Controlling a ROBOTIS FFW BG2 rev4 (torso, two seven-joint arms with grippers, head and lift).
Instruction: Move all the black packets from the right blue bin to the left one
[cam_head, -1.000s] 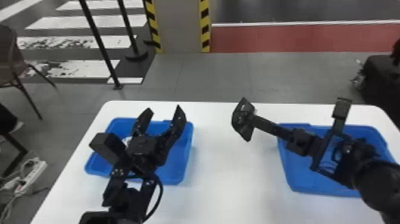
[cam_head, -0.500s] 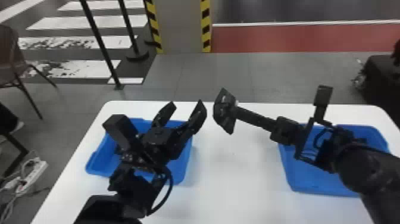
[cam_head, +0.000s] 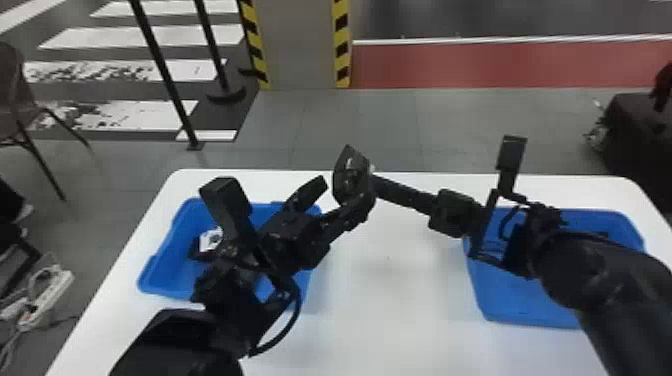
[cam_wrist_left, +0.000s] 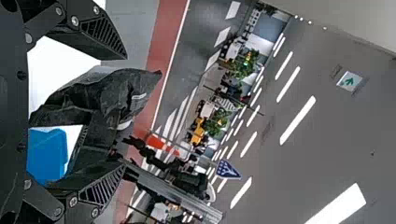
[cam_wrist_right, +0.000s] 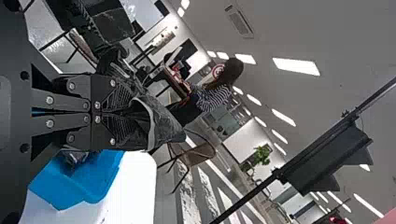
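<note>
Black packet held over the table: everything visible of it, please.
The black packet looks like thin, creased plastic, faintly glossy, with a small pale marking. The right pincer is shut on it, holding it above the white table. It sits between the open fingers of the left pincer; whether they touch it, I cannot tell.

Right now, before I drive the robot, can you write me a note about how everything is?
Left end effector: open, around a black packet.
Right end effector: shut on that same packet, above the table.
Done: one packet with a white label lies in the left bin.
To do: get the held packet into the left bin. The right bin is partly hidden, so I can't tell if more wait there.
</note>
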